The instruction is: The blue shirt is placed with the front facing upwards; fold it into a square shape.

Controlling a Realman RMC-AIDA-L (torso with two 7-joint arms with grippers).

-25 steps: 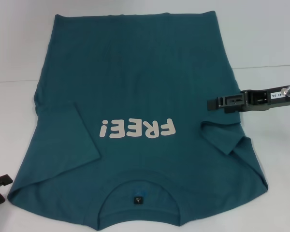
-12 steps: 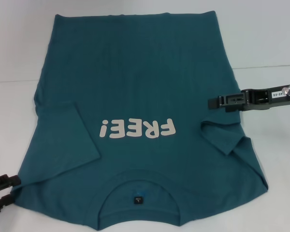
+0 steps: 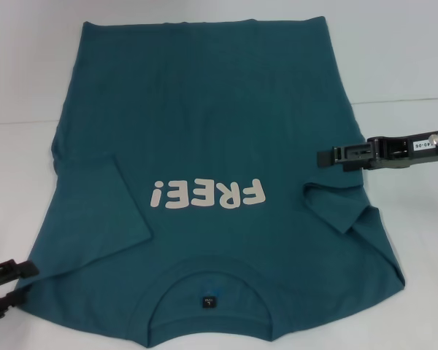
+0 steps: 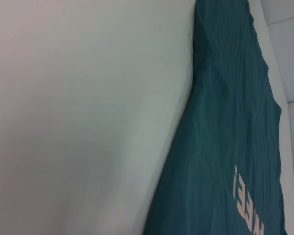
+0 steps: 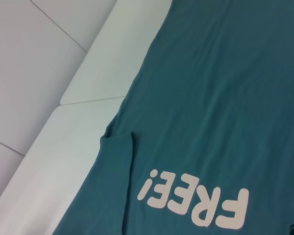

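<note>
The blue shirt [image 3: 204,109] lies flat on the white table [image 3: 409,58], front up, with its collar and dark neck label [image 3: 208,300] nearest me. The cream "FREE!" lettering [image 3: 208,195] reads upside down. Both sleeves are folded in over the body, the left sleeve [image 3: 95,211] and the right sleeve [image 3: 339,204]. My left gripper [image 3: 26,283] is open at the shirt's near left shoulder edge, holding nothing. My right gripper [image 3: 323,156] hovers over the shirt's right edge, just beyond the folded sleeve. Both wrist views show only the shirt [image 4: 225,147] [image 5: 225,98] and the table.
White table surface surrounds the shirt on the left, right and far side. A seam in the table [image 3: 401,100] runs off to the right. Nothing else lies on it.
My left gripper has come in from the lower left corner toward the shirt's shoulder edge. My right gripper has stayed in place. The shirt has not moved.
</note>
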